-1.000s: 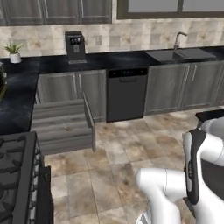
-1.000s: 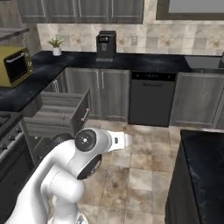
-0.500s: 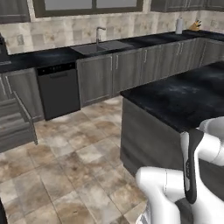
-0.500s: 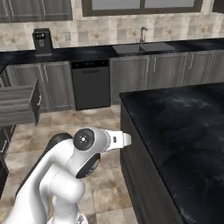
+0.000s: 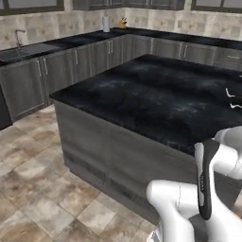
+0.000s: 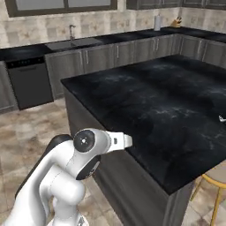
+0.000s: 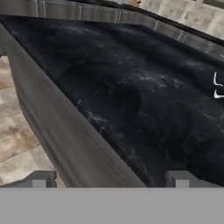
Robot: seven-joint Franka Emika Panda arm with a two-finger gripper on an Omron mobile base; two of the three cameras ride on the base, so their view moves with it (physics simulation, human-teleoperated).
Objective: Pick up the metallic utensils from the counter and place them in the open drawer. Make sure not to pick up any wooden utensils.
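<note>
The black stone worktop lies ahead, and the step in hand looks like an approach to the metallic utensils, small silver slivers at the worktop's far right edge, well apart from the arm. The gripper hangs off the worktop's near edge with its fingers spread wide and nothing between them. The arm should probably get squarely over the utensils before lowering, and pick one silver piece by its slim middle.

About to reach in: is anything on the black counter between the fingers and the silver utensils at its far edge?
Nothing visible. The open fingers face bare glossy black stone counter, and the small silver utensils lie beyond it at the frame edge.
</note>
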